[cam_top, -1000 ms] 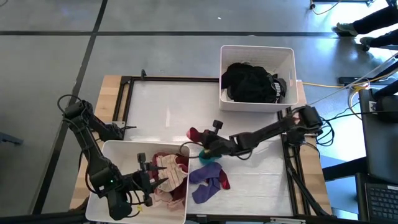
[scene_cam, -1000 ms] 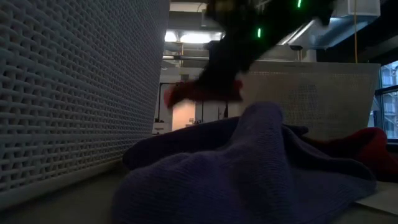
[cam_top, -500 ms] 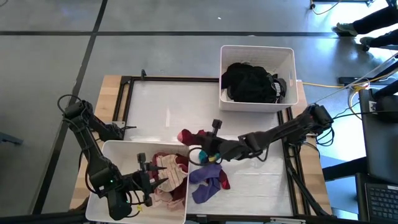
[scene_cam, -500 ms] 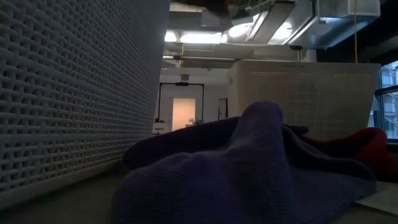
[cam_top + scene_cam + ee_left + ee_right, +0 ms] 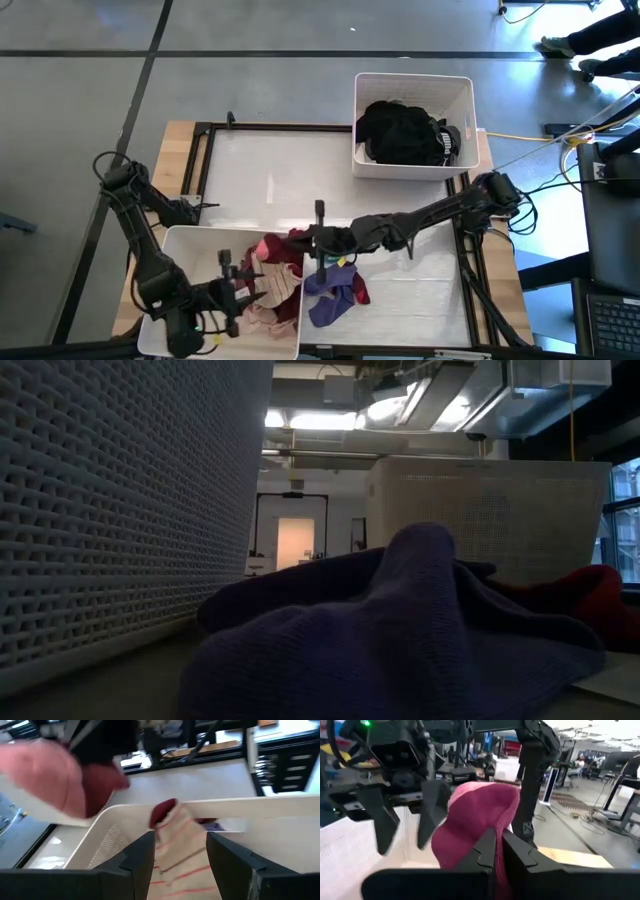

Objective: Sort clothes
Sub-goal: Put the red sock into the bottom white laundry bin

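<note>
My right gripper (image 5: 303, 243) is shut on a pink and maroon garment (image 5: 272, 245), which hangs over the right rim of the near-left white bin (image 5: 180, 235). My left gripper (image 5: 238, 283) hovers open above that bin's contents, a beige striped garment (image 5: 180, 852) and maroon pieces. In the left wrist view the pink garment (image 5: 50, 777) hangs a little beyond the open fingers. Purple and maroon clothes (image 5: 335, 293) lie in a heap on the table beside the bin; the low view shows them close up (image 5: 400, 630). My right gripper pinches a bunched fold of the pink garment (image 5: 490, 822) between its two fingers (image 5: 482, 850). The fingers reach in level from the table's right side. The garment is lifted clear, bulging past the fingertips and hanging slack below them over the bin's rim.
A second white bin (image 5: 462, 95) with black clothes (image 5: 405, 132) stands at the far right of the table. The near-left bin's wall (image 5: 120, 510) fills the low view's left side. Bare white table surface (image 5: 270, 175) lies between the two bins.
My right gripper has risen off the table and gone toward the table's left, to the near-left bin, tipping up from pointing downward to level. It stays shut on the pink and maroon garment, which is lifted clear. The purple heap stays in place.
</note>
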{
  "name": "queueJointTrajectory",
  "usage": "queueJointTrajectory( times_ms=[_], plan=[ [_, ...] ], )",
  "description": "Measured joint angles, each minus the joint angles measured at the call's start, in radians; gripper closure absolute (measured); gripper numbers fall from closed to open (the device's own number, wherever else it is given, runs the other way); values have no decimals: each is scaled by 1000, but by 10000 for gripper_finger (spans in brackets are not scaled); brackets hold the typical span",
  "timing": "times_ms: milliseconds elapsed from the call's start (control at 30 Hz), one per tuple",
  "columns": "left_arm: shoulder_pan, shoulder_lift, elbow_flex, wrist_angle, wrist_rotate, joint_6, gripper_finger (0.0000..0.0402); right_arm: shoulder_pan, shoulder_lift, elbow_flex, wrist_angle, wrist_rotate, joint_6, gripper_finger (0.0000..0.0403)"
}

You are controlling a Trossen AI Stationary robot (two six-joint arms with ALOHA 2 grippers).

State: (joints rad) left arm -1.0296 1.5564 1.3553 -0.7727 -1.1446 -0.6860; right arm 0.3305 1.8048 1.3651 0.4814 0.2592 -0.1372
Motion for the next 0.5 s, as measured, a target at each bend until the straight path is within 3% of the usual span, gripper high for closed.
queueJointTrajectory(
  times_ms=[233,500],
  plan=[
    [-91,-1,26,0,-32,7,233,0,94,0,154,-21,0,373],
    [-125,-1,27,3,-119,16,233,-4,135,26,145,-24,0,251]
  ],
)
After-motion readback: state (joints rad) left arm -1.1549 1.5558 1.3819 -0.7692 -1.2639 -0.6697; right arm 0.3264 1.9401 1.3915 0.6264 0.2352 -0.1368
